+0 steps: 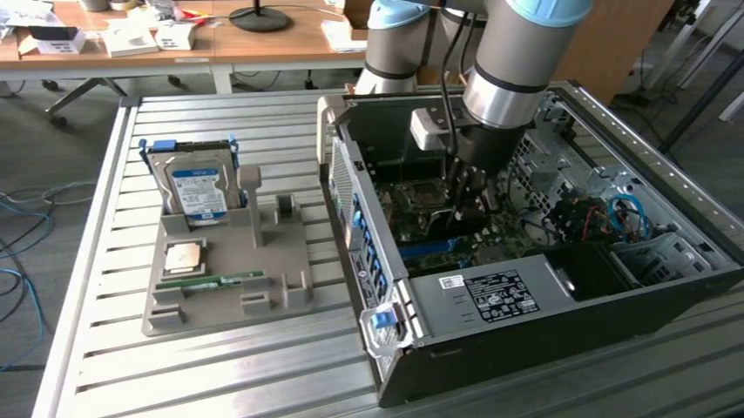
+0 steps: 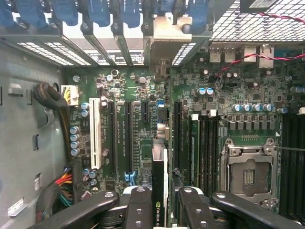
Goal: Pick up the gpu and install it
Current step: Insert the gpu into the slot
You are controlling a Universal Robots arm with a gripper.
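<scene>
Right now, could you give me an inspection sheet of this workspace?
Surface: slatted metal table, bearing an open computer case.
Job's things: gpu, held edge-on above the motherboard slots.
Clutter: grey holder with hard drive and memory stick.
Grippers: tool shut on the gpu, inside the case.
Cables: blue cables in the case; loose cable on the floor.
Surroundings: wooden desks with boxes.

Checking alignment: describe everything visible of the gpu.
The gpu shows edge-on in the wrist view: a thin dark card with a small logo near the gripper, whose fingers flank it on both sides. Its silvery bracket sits at the far end by the case's rear slots. It stands upright over the motherboard; whether it is seated, I cannot tell.
</scene>
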